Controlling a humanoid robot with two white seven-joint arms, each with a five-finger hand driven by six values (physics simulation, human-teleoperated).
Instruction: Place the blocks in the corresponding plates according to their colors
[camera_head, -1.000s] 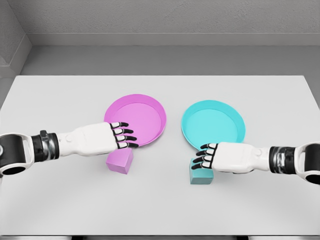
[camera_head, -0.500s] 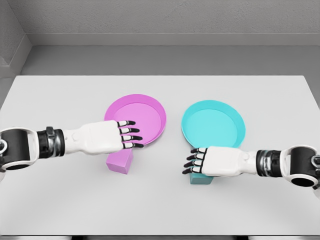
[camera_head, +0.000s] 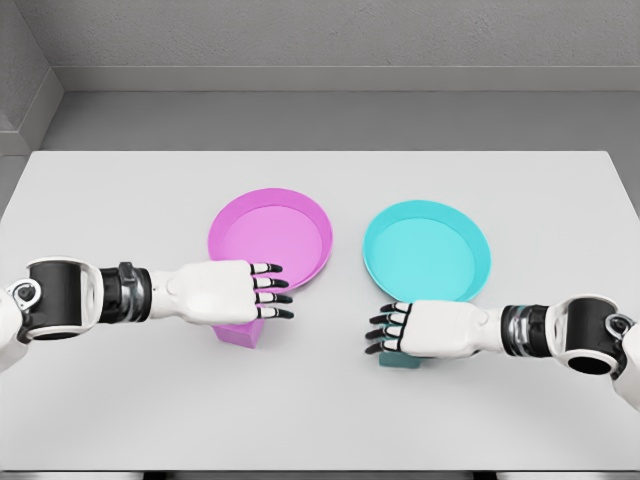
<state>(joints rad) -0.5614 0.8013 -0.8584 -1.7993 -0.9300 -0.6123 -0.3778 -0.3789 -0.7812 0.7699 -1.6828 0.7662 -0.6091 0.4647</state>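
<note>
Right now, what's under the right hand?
Under the right hand sits the cyan block; only its lower front edge shows, on the table in front of the cyan plate. Its top is covered, so contact cannot be judged.

Both plates, pink (camera_head: 300, 215) and cyan (camera_head: 470, 235), are looking smooth and matt; the table (camera_head: 320, 400) is looking matt.

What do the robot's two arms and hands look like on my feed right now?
Both match: glossy white shells on the forearms and the backs of the left hand and right hand, with black finger joints between white segments. Each wrist carries a black ribbed band with a metallic ring, and the rounded elbow housings are black with white casing. No loose cables or markings show.
</note>
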